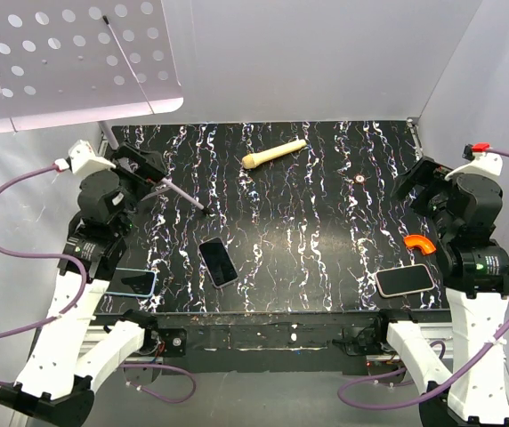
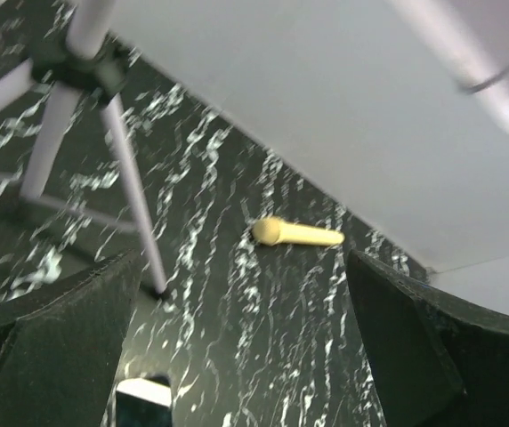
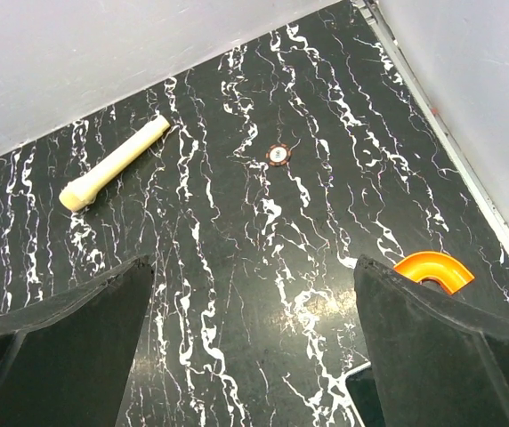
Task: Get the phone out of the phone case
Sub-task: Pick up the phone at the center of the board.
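Three phones lie near the table's front edge. One in a light blue case (image 1: 134,282) lies at the left beside my left arm. A bare black phone (image 1: 217,261) lies in the middle, and its corner shows in the left wrist view (image 2: 143,400). One in a pinkish case (image 1: 405,280) lies at the right, and its corner shows in the right wrist view (image 3: 361,391). My left gripper (image 1: 143,171) (image 2: 244,267) is open and empty, raised over the back left. My right gripper (image 1: 422,182) (image 3: 254,267) is open and empty, raised over the right side.
A cream flashlight (image 1: 274,154) (image 2: 294,234) (image 3: 112,165) lies at the back middle. A small round chip (image 1: 359,179) (image 3: 277,154) lies to its right. An orange curved piece (image 1: 418,242) (image 3: 432,269) sits above the right phone. A perforated white stand (image 1: 68,58) with thin legs (image 2: 134,191) stands at the back left.
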Available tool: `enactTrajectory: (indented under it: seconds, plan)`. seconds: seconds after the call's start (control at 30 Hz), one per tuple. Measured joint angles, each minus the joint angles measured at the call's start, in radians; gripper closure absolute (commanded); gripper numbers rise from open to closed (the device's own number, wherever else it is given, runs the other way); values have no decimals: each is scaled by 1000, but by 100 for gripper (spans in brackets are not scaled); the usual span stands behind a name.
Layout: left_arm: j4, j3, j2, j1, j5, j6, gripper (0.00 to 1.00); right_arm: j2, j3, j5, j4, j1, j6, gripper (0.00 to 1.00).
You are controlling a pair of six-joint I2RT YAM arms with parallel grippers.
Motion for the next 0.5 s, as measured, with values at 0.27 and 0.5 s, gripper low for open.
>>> enactTrajectory:
  seconds: [0.27, 0.5]
  plan:
    - [-225, -138, -18, -84, -69, -171, 0, 5, -8, -44, -42, 0, 15, 0]
    - [-370, -215, 97, -224, -42, -283, 0, -7, -37, -120, -53, 0, 14, 0]
